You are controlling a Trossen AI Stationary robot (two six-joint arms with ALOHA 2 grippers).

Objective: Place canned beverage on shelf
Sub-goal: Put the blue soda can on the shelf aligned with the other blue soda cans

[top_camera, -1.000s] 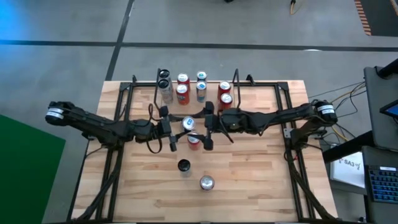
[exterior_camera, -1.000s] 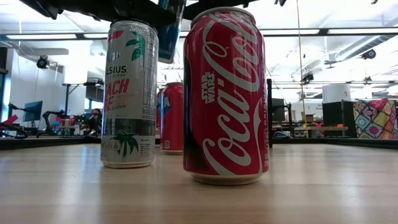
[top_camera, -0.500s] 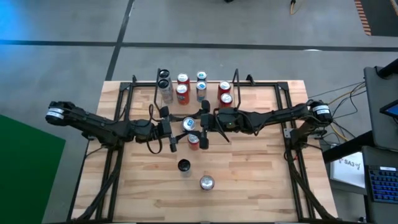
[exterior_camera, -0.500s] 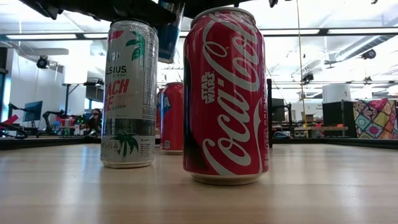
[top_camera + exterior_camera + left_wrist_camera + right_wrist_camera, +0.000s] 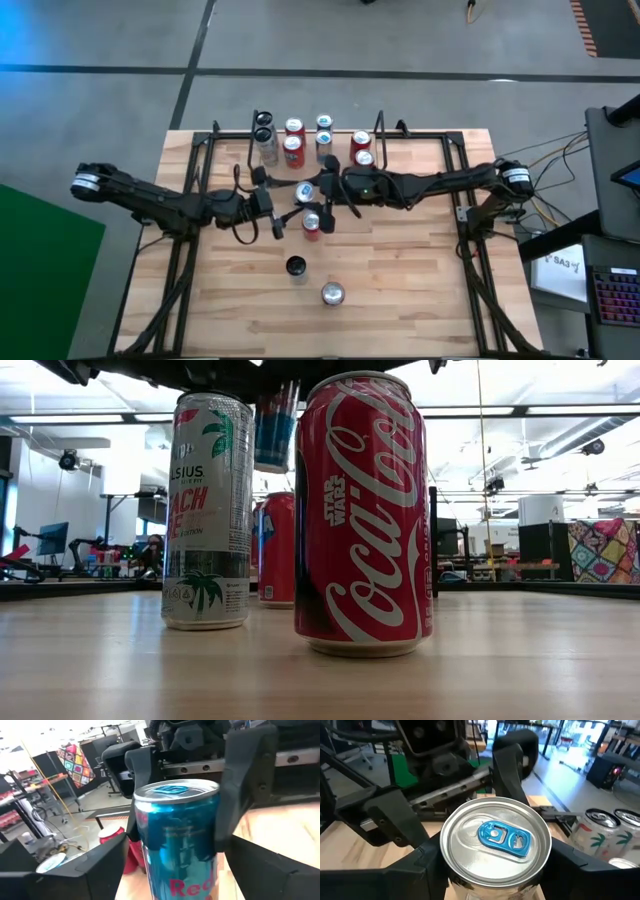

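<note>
Your right gripper [image 5: 313,190] clasped the blue can [image 5: 305,192] in mid-air, in front of the shelf [image 5: 318,139]; your left gripper [image 5: 272,200] stood unclenched just beside the can.

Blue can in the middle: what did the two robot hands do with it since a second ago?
The right gripper slid in toward the left arm and closed on the blue Red Bull can. The left gripper opened and let go of it. The cans on the shelf, the Coca-Cola can and the Celsius can stayed put.
</note>
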